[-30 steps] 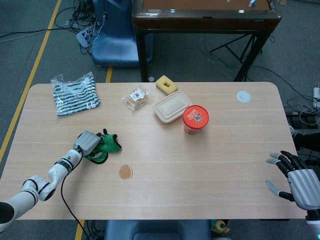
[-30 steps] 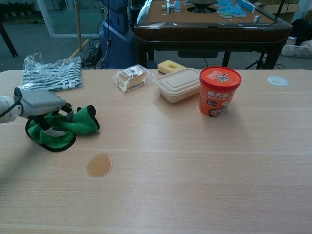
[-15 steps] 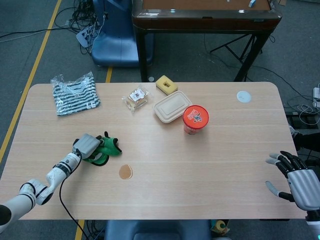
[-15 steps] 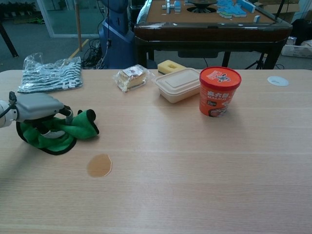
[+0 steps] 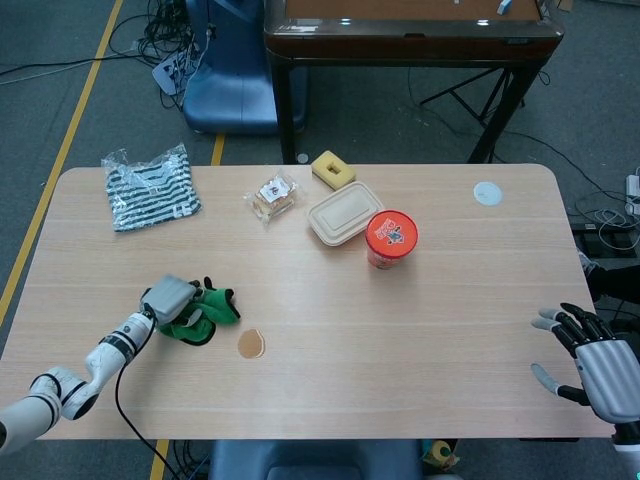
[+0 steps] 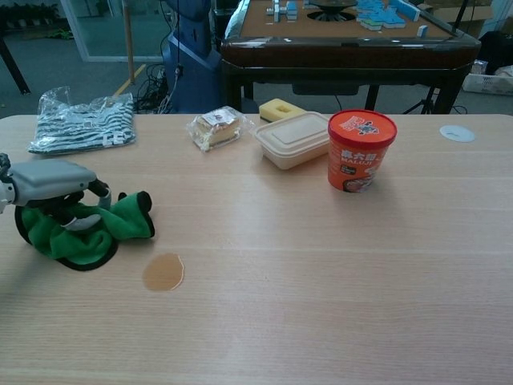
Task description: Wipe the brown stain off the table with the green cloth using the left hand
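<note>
My left hand point(image 5: 168, 298) point(image 6: 50, 183) grips the bunched green cloth point(image 5: 203, 314) point(image 6: 92, 229) at the table's front left, with its fingers curled into the folds. The cloth touches the tabletop. The round brown stain point(image 5: 251, 344) point(image 6: 163, 272) lies just right of the cloth and a little nearer me, apart from it. My right hand point(image 5: 592, 362) hovers at the table's front right corner with its fingers spread and nothing in it; the chest view does not show it.
A bagged striped garment point(image 5: 151, 187) lies at the back left. Toward the back middle are a wrapped snack point(image 5: 273, 194), a yellow sponge point(image 5: 333, 169), a lidded beige box point(image 5: 345, 213) and a red noodle cup point(image 5: 390, 238). A white disc point(image 5: 487, 193) sits back right.
My left hand has dragged the green cloth toward me and slightly left across the table. The stain and my right hand are unchanged.
</note>
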`<state>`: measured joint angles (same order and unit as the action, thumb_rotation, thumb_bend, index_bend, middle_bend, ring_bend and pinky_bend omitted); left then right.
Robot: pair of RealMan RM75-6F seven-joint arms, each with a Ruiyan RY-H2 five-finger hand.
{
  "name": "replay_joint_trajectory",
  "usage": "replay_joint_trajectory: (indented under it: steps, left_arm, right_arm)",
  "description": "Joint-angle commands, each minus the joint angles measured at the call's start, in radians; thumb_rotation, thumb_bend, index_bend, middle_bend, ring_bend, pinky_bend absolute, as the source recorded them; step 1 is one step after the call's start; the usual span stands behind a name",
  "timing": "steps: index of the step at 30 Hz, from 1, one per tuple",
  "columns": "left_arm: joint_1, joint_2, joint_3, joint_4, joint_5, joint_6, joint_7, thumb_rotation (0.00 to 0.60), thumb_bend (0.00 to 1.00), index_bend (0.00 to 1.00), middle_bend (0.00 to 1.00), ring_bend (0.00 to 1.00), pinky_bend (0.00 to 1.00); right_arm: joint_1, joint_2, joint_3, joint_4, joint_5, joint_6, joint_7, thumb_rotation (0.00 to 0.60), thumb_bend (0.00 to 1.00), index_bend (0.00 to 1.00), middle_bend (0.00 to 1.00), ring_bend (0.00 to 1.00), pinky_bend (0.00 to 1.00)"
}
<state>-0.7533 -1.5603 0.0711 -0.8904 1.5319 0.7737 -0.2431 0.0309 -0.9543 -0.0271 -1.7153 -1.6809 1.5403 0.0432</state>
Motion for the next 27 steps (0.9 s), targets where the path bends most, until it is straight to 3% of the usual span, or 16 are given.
replay_joint_trajectory:
  steps: [1,13,23,27]
  left_arm:
    - [0.006,0.031,0.007,-0.041,0.016,0.027,-0.014,0.6,0.47,0.69,0.77,0.79,1.0]
    - [0.006,0.122,-0.021,-0.161,0.005,0.069,0.017,0.6,0.47,0.69,0.77,0.8,1.0]
    - [0.014,0.264,-0.082,-0.39,-0.052,0.107,0.02,0.6,0.46,0.69,0.78,0.8,1.0]
    - [0.013,0.279,-0.083,-0.453,-0.043,0.113,0.032,0.6,0.46,0.69,0.78,0.8,1.0]
  right_arm:
    - [0.0,-0.001,0.0,0.002,-0.001,0.0,0.002,0.6,0.33,0.3,0.26,0.14,0.19]
    - [0.0,-0.004,0.001,0.011,-0.003,0.004,0.011,0.6,0.33,0.3,0.26,0.14,0.19]
    - [0.002,-0.009,0.004,0.025,0.001,0.002,0.026,0.6,0.33,0.3,0.26,0.14,0.19]
    - [0.002,-0.012,0.004,0.034,0.002,0.004,0.034,0.6,0.33,0.3,0.26,0.14,0.19]
